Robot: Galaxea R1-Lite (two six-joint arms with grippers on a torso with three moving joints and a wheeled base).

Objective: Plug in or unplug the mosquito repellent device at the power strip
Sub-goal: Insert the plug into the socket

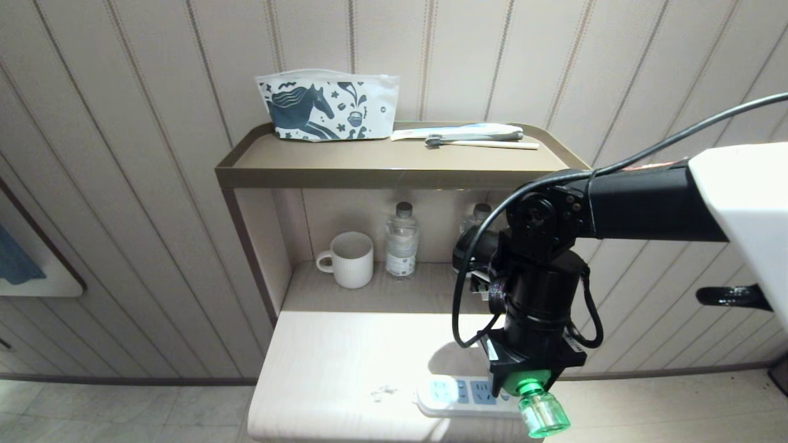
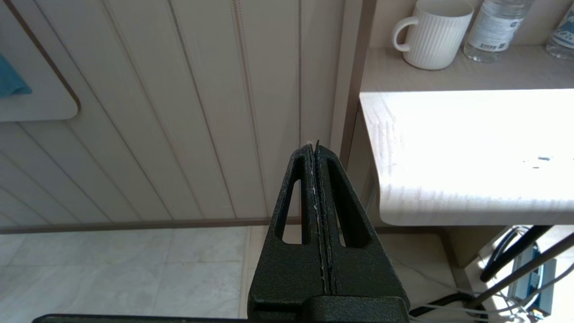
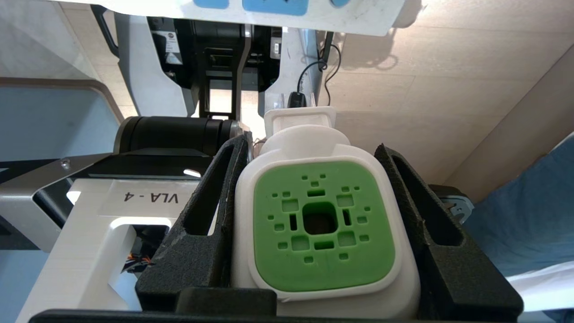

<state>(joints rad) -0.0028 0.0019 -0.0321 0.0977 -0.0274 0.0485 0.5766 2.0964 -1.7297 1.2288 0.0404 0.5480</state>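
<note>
A: Where's the mosquito repellent device (image 3: 323, 224)?
B: My right gripper (image 1: 528, 384) is pinching it just above the power strip (image 1: 458, 397) at the worktop (image 1: 332, 363) edge; left gripper (image 2: 316, 188) pressed together

The pale wood tabletop (image 1: 345, 357) carries the power strip (image 1: 458, 397) at its front edge. Behind it, on the recessed shelf (image 1: 431, 286), stand a white ribbed mug (image 1: 349, 258) and, right of the mug, a water bottle (image 1: 401, 241). The top shelf (image 1: 381, 161) holds a horse-print pouch (image 1: 326, 107), with a toothbrush (image 1: 480, 143) to the pouch's right.
</note>
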